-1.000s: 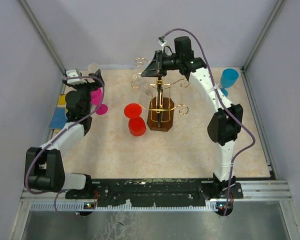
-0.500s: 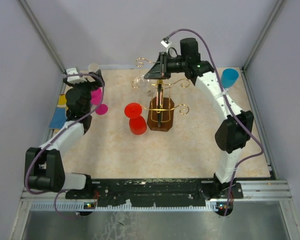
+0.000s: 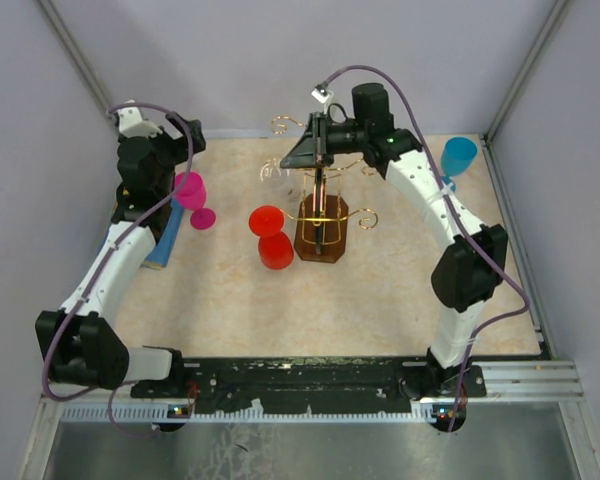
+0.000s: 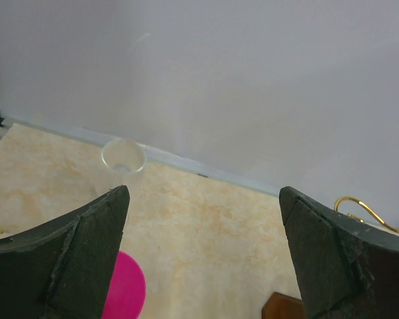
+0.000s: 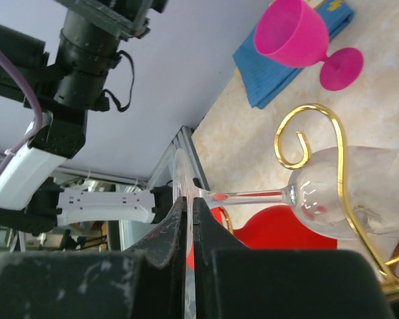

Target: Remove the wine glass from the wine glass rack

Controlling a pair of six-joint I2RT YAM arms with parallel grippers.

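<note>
The wine glass rack (image 3: 320, 236) stands mid-table, gold wire arms on a dark hexagonal wooden base. My right gripper (image 3: 300, 155) is at the rack's upper left arms, shut on the flat foot (image 5: 181, 193) of a clear wine glass (image 5: 332, 193). The glass lies sideways, its bowl behind a gold scroll arm (image 5: 306, 133); whether it touches the arm is unclear. In the top view the glass (image 3: 278, 170) is faint. My left gripper (image 3: 180, 155) is open and empty at the back left, raised above the table (image 4: 206, 226); its own view (image 4: 203, 199) shows nothing between the fingers.
A pink goblet (image 3: 192, 193) stands below the left gripper, and a blue cloth (image 3: 165, 242) lies left of it. A red goblet (image 3: 270, 236) lies beside the rack base. A blue cup (image 3: 458, 157) is back right. A small clear cup (image 4: 123, 157) stands by the back wall.
My left arm has risen and its gripper has turned, uncovering more of the pink goblet. My right gripper has shifted slightly toward the front with the glass foot in it.
</note>
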